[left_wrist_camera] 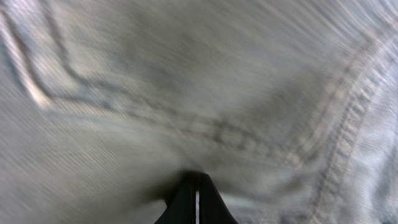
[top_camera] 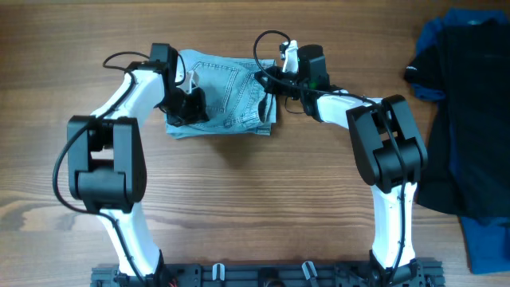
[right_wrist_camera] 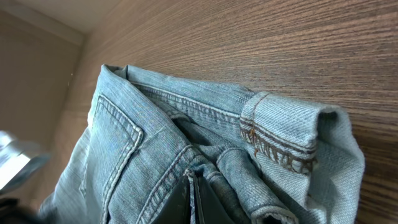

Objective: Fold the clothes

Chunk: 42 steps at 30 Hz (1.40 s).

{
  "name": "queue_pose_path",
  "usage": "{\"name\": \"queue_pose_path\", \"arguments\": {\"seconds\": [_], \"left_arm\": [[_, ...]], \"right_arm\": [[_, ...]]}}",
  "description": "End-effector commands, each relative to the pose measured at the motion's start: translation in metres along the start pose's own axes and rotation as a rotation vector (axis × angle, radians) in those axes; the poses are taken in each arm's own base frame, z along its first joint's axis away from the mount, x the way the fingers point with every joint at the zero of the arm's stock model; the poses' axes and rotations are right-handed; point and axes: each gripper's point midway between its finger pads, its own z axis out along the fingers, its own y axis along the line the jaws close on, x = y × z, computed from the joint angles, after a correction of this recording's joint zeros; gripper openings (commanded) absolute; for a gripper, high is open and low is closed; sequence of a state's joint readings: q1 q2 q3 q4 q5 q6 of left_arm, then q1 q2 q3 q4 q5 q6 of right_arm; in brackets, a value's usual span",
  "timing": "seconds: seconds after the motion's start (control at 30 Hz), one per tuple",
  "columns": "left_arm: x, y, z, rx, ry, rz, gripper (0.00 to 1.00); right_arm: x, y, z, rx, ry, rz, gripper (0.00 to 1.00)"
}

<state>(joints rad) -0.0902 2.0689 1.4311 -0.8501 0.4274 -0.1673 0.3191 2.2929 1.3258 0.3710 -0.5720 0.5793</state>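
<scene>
The light blue denim shorts (top_camera: 225, 94) lie folded into a compact rectangle at the table's far middle, a stitched back pocket facing up. My left gripper (top_camera: 188, 104) presses down on the shorts' left part; in the left wrist view its fingertips (left_wrist_camera: 196, 186) are together against the denim (left_wrist_camera: 205, 93), which fills the blurred frame. My right gripper (top_camera: 268, 86) is at the shorts' right edge; in the right wrist view its fingers (right_wrist_camera: 194, 190) are shut on a seam fold of the shorts (right_wrist_camera: 186, 143), next to the rolled hem.
A black garment (top_camera: 470, 119) lies at the table's right edge over a darker royal-blue garment (top_camera: 486, 239). Bare wooden tabletop (top_camera: 263, 199) spreads in front of the shorts. The arm bases stand at the near edge.
</scene>
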Motion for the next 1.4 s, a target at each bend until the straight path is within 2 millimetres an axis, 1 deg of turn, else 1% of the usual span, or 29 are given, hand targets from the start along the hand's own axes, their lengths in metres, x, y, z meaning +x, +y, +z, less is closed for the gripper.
{"name": "queue_pose_path", "arguments": {"seconds": [0.0, 0.03, 0.07, 0.13, 0.2, 0.3, 0.33, 0.37, 0.43, 0.53, 0.6, 0.63, 0.67, 0.73, 0.77, 0.83, 0.87, 0.9, 0.93, 0.97, 1.03, 1.07, 1.1, 1.13, 1.17, 1.2, 1.23, 1.3, 1.37], "left_arm": [[-0.003, -0.031, -0.054, -0.043, -0.142, 0.065, 0.04], [-0.007, -0.022, -0.072, -0.114, -0.204, 0.011, 0.04], [-0.008, -0.019, -0.076, -0.132, -0.220, -0.005, 0.04], [-0.010, -0.008, -0.076, -0.151, -0.223, -0.029, 0.04], [-0.012, 0.010, -0.071, -0.201, -0.221, -0.080, 0.04], [-0.013, 0.039, -0.054, -0.250, -0.178, -0.140, 0.04], [-0.012, 0.053, -0.045, -0.276, -0.153, -0.165, 0.04], [-0.008, 0.068, -0.034, -0.300, -0.123, -0.219, 0.04], [0.001, 0.083, -0.023, -0.320, -0.083, -0.285, 0.04], [0.015, 0.097, -0.008, -0.335, -0.043, -0.348, 0.04], [0.017, 0.098, -0.005, -0.335, -0.039, -0.343, 0.04], [0.014, 0.096, -0.007, -0.331, -0.051, -0.339, 0.04], [0.011, 0.092, -0.011, -0.318, -0.064, -0.334, 0.04], [-0.001, 0.072, -0.029, -0.253, -0.116, -0.311, 0.04], [-0.010, 0.053, -0.047, -0.196, -0.165, -0.285, 0.04], [-0.021, -0.005, -0.092, -0.039, -0.279, -0.172, 0.04], [-0.021, -0.025, -0.106, 0.002, -0.319, -0.120, 0.04], [-0.019, -0.048, -0.122, 0.031, -0.372, -0.059, 0.07], [-0.017, -0.061, -0.129, 0.044, -0.395, -0.025, 0.08], [-0.012, -0.079, -0.132, 0.062, -0.408, 0.021, 0.08], [-0.003, -0.094, -0.121, 0.066, -0.378, 0.058, 0.11], [0.000, -0.097, -0.113, 0.064, -0.358, 0.067, 0.13], [0.003, -0.101, -0.102, 0.058, -0.331, 0.078, 0.14], [0.004, -0.104, -0.084, 0.052, -0.299, 0.091, 0.13], [0.003, -0.106, -0.075, 0.051, -0.288, 0.097, 0.14], [0.000, -0.108, -0.062, 0.049, -0.275, 0.106, 0.14], [-0.003, -0.109, -0.051, 0.049, -0.268, 0.113, 0.14], [-0.008, -0.110, -0.021, 0.057, -0.236, 0.091, 0.14], [-0.003, -0.117, 0.005, 0.106, -0.173, 0.091, 0.13]], "right_arm": [[0.015, -0.021, 0.007, 0.039, 0.033, 0.033, 0.04], [0.016, -0.020, 0.007, 0.036, 0.035, 0.031, 0.04], [0.016, -0.020, 0.007, 0.035, 0.035, 0.031, 0.04], [0.016, -0.020, 0.007, 0.035, 0.035, 0.031, 0.04], [0.017, -0.019, 0.007, 0.028, 0.039, 0.032, 0.04], [0.018, -0.018, 0.007, 0.020, 0.046, 0.032, 0.04], [0.018, -0.018, 0.007, 0.020, 0.046, 0.032, 0.04], [0.017, -0.018, 0.007, 0.021, 0.045, 0.032, 0.04], [0.017, -0.018, 0.007, 0.021, 0.045, 0.032, 0.04], [0.017, -0.018, 0.007, 0.021, 0.045, 0.033, 0.04], [0.017, -0.018, 0.007, 0.020, 0.045, 0.036, 0.04], [0.017, -0.018, 0.007, 0.020, 0.045, 0.043, 0.04], [0.015, -0.016, 0.006, 0.018, 0.041, 0.049, 0.04], [0.008, -0.009, 0.003, 0.007, 0.025, 0.034, 0.04], [0.000, -0.001, -0.001, -0.003, 0.009, 0.016, 0.04], [-0.020, 0.023, -0.017, -0.027, -0.025, -0.053, 0.07], [-0.030, 0.034, -0.025, -0.034, -0.042, -0.069, 0.08], [-0.045, 0.050, -0.042, -0.040, -0.064, -0.088, 0.12], [-0.055, 0.059, -0.056, -0.036, -0.078, -0.095, 0.18], [-0.066, 0.063, -0.074, -0.023, -0.091, -0.085, 0.27], [-0.083, 0.058, -0.108, 0.021, -0.110, -0.044, 0.36], [-0.089, 0.051, -0.123, 0.047, -0.117, -0.018, 0.49], [-0.096, 0.037, -0.146, 0.090, -0.123, 0.028, 0.61], [-0.102, 0.018, -0.169, 0.137, -0.136, 0.084, 0.72], [-0.103, 0.006, -0.179, 0.161, -0.139, 0.118, 0.85], [-0.101, -0.011, -0.190, 0.194, -0.133, 0.167, 0.99], [-0.097, -0.023, -0.198, 0.221, -0.121, 0.209, 0.99], [-0.084, -0.052, -0.217, 0.300, -0.094, 0.309, 0.99], [-0.075, -0.070, -0.229, 0.377, -0.084, 0.364, 1.00]]}}
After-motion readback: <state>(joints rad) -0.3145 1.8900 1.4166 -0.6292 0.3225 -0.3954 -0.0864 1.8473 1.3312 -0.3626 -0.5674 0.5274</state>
